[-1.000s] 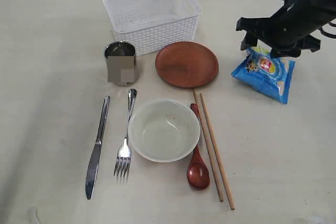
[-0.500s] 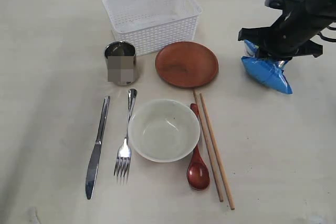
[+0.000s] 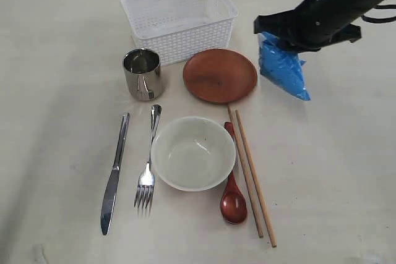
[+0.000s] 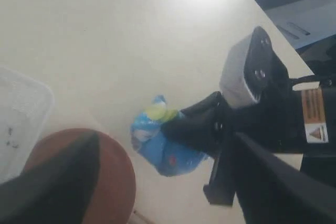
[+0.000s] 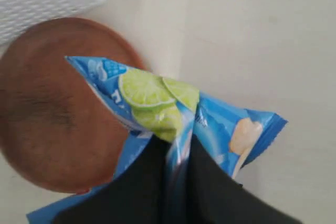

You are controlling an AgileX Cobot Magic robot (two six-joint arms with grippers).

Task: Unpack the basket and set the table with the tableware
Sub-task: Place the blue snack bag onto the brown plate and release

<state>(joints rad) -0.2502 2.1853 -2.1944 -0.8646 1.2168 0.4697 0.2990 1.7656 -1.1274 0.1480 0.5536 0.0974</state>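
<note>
The white basket [image 3: 179, 20] stands empty at the back of the table [image 3: 55, 41]. In front of it lie the steel cup [image 3: 142, 73], brown plate [image 3: 219, 75], cream bowl [image 3: 193, 153], knife [image 3: 114, 174], fork [image 3: 148, 165], wooden spoon [image 3: 233, 199] and two chopsticks [image 3: 250, 174]. My right gripper [image 3: 291, 36] is shut on the top edge of a blue chip bag [image 3: 281, 66], which hangs in the air just right of the plate. The right wrist view shows the bag [image 5: 157, 98] pinched between the fingers [image 5: 215, 182], above the plate's rim [image 5: 47, 103]. My left gripper [image 4: 165, 145] is open and holds nothing.
The left wrist view looks across at the right arm [image 4: 262, 124], the hanging bag [image 4: 168, 150], the plate [image 4: 113, 177] and a corner of the basket [image 4: 21, 119]. Bare tabletop lies right of the chopsticks and left of the knife.
My right gripper has shut on the chip bag, lifted it off the table and carried it left towards the plate. The tableware has not moved.
</note>
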